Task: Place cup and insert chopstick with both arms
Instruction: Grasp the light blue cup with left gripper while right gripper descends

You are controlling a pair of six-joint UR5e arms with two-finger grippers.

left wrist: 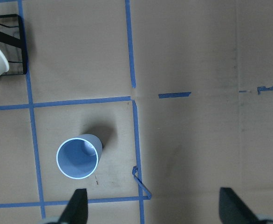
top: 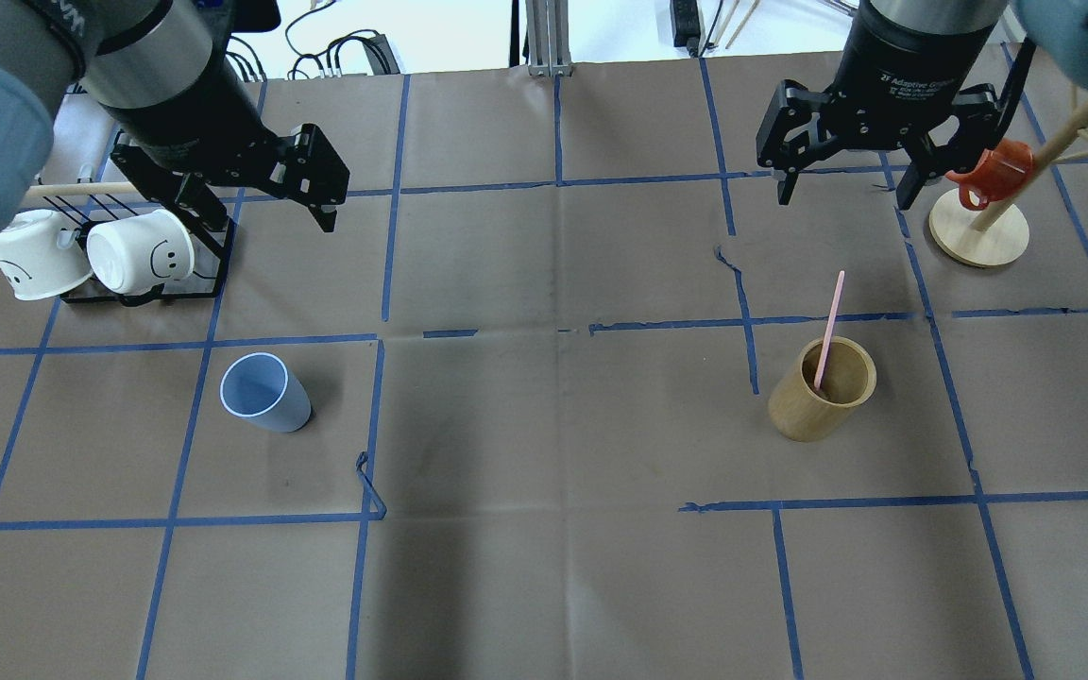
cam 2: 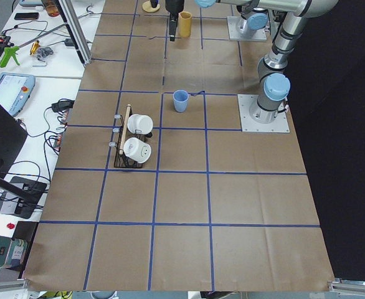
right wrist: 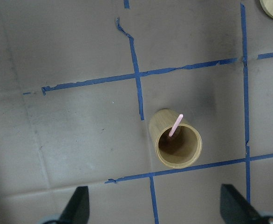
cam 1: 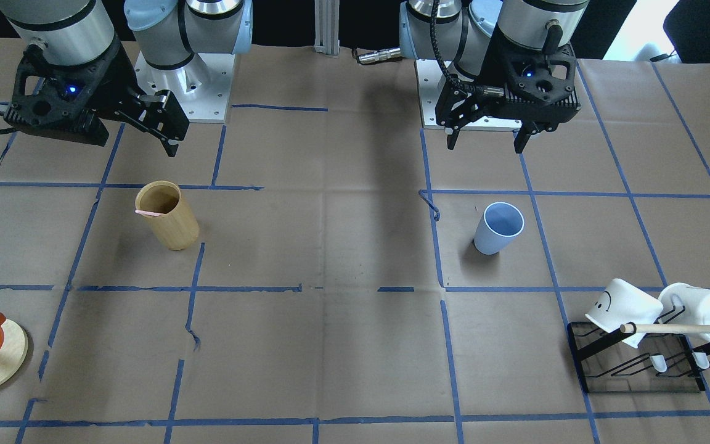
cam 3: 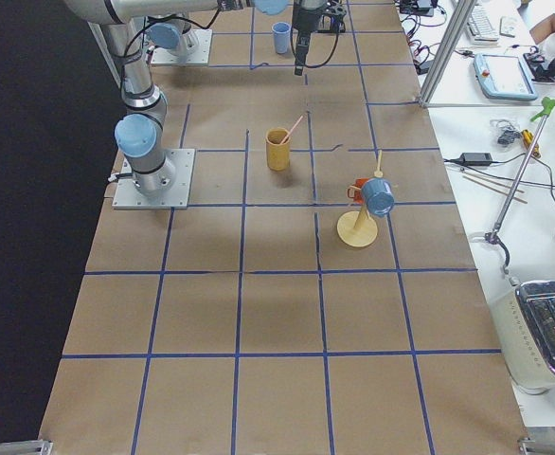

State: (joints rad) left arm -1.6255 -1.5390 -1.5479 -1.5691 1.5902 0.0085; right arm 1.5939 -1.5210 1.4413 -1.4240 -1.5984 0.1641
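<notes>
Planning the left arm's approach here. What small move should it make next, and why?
Probably slide the open left gripper sideways until the blue cup sits between its fingers. The cup stands upright, but the wrist view shows it in line with one finger, not centred. The pink chopstick waits in the bamboo holder.

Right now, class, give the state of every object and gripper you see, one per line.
blue cup: upright, empty
bamboo holder: upright, holds pink chopstick
pink chopstick: leaning inside bamboo holder
left gripper: open, empty
right gripper: open, empty
white mugs: tipped on wire rack
orange mug: hung on mug tree
</notes>
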